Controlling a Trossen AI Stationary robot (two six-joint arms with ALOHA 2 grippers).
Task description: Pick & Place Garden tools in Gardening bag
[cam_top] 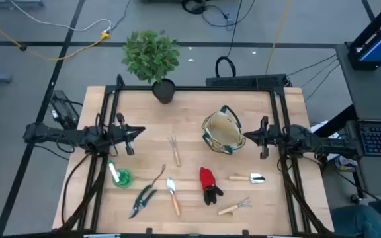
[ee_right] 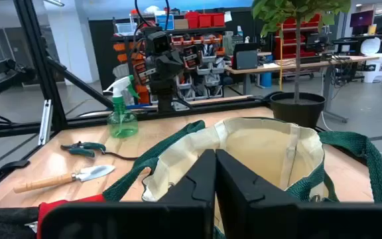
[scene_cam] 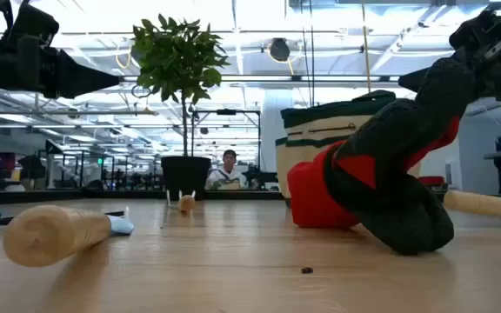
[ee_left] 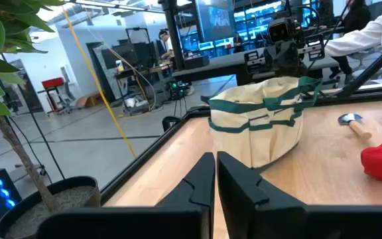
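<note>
High view: the gardening bag stands just beside the right tool, fingers together. The garden tools lie apart from the left tool, fingers likewise together.

Two black jointed arms, angular dark fingers

In the low view the red-black gloves partly hide the gardening bag.

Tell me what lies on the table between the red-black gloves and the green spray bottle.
In the high view, between the gloves and the spray bottle lie the trowel, the thin weeder and the pruning shears.
</note>
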